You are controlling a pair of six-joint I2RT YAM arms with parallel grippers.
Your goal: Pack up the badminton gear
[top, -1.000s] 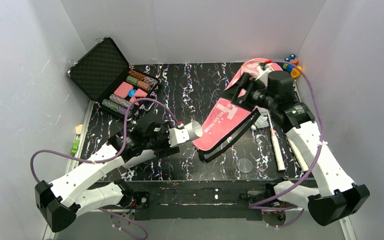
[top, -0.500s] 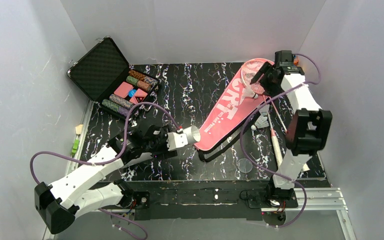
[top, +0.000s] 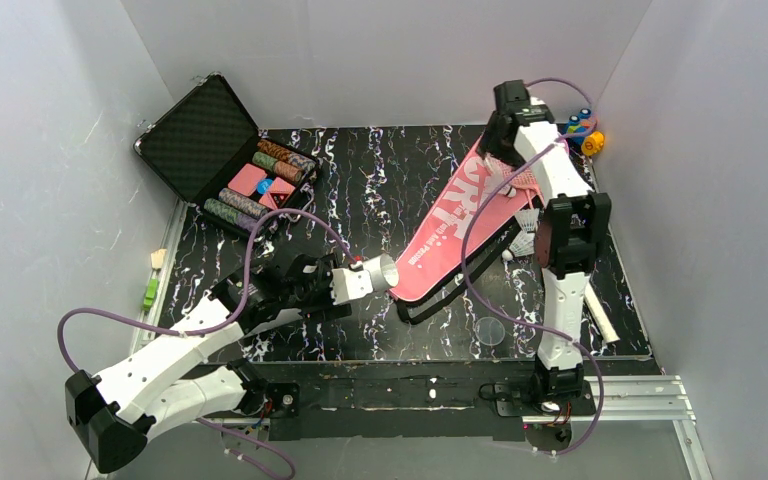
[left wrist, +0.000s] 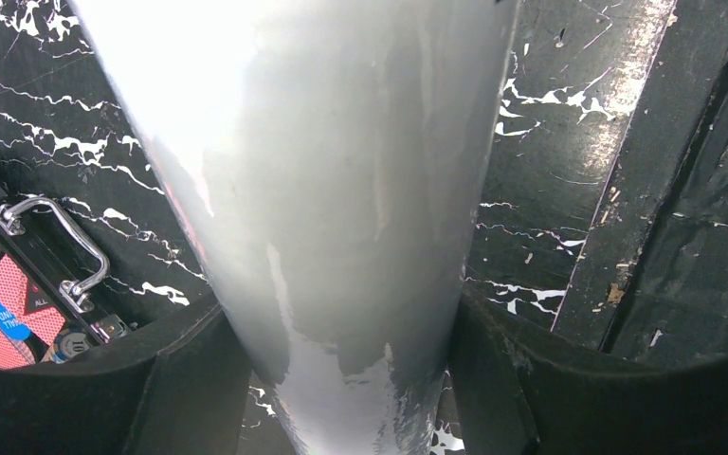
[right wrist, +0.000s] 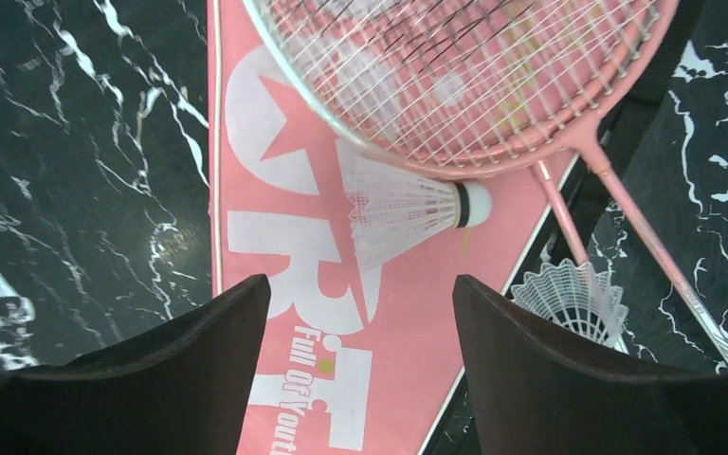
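My right pincer [right wrist: 358,284] has swung to the far end and hangs spread and empty above the shuttlecock [right wrist: 408,204] on the pink bag [right wrist: 246,142]. My left pincer [left wrist: 341,341] still clamps the tube [left wrist: 341,190], probably meant to receive it.

Pink bag [right wrist: 275,237]: large white "RT"; smaller "Full of Youth" below, between the right gripper [right wrist: 360,284] fingers.

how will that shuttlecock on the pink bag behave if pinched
Probably very light: the shuttlecock is mostly thin feathers, likely easy to crush. Lying sideways on the bag, its cone may roll in a curve if nudged.
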